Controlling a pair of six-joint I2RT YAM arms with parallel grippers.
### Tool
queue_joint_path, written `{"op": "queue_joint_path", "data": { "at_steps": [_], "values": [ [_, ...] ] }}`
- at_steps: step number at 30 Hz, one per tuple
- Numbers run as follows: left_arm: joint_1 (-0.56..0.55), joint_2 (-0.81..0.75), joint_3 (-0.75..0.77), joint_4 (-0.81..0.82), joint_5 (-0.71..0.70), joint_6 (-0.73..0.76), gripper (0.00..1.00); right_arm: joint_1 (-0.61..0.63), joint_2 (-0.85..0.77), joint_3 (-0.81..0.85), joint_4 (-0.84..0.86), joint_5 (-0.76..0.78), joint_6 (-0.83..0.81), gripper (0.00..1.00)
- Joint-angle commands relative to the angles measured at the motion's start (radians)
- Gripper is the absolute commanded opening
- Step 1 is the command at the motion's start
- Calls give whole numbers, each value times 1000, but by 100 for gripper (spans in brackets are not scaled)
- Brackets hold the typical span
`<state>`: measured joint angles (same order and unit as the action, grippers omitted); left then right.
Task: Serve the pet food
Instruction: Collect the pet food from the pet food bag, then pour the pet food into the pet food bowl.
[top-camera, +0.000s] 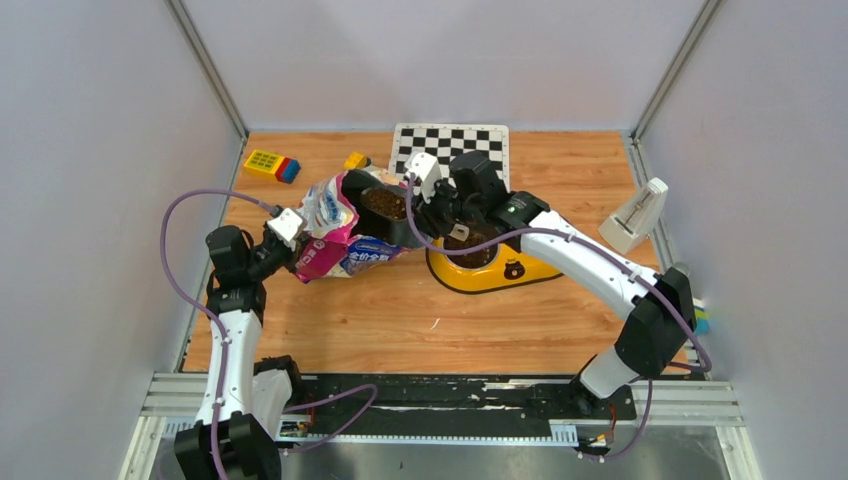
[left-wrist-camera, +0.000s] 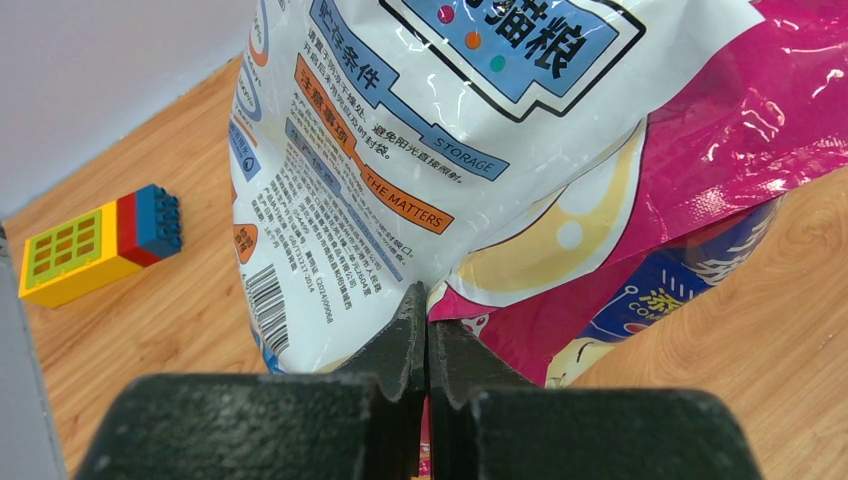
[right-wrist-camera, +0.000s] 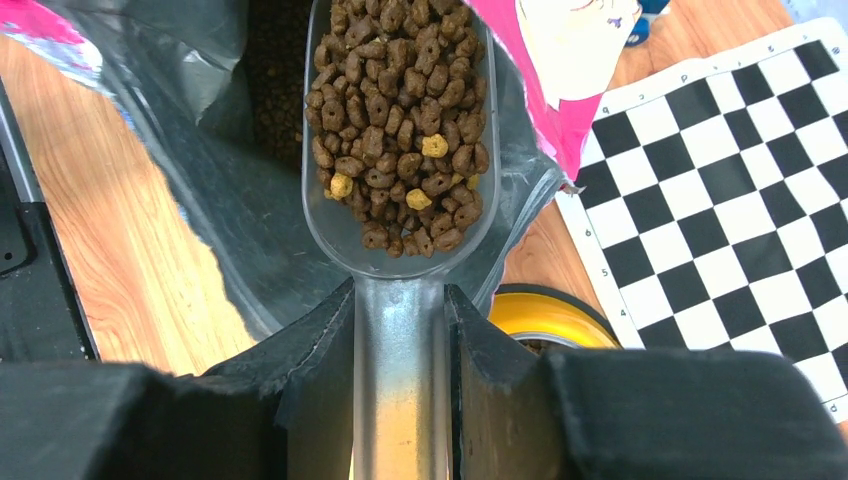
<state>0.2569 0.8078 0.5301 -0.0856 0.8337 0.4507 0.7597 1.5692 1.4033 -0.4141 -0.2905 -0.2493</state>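
Clamped partway on the scoop (right-wrist-camera: 400, 400) handle, the right gripper (right-wrist-camera: 400, 292) holds loose, light, spill-prone pet food (right-wrist-camera: 400, 110) just beyond its fingertips, so level carrying seems wise, while the left gripper (left-wrist-camera: 427, 310) pinches the glossy bag (left-wrist-camera: 400, 130), jaws fully closed.

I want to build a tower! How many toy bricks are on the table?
2: a yellow, red and blue plastic brick stack at the back left, and a small yellow brick beside the checkered board. A colourful bit by the right arm may be another.
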Motion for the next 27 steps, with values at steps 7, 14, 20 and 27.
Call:
{"op": "queue_joint_path", "data": {
  "at_steps": [7, 14, 20, 27],
  "values": [
    [12, -4, -2, -20, 3, -15, 0, -19, -123, -24, 10, -71, -71, 0],
    [13, -4, 0, -20, 4, -17, 0, -29, -172, -35, -41, -90, -98, 0],
    [13, -5, 0, -19, 4, -17, 0, -51, -224, -57, -55, -104, -102, 0],
    [13, -3, 1, -21, 4, -17, 0, -90, -272, -83, -69, -123, -103, 0]
  ]
}}
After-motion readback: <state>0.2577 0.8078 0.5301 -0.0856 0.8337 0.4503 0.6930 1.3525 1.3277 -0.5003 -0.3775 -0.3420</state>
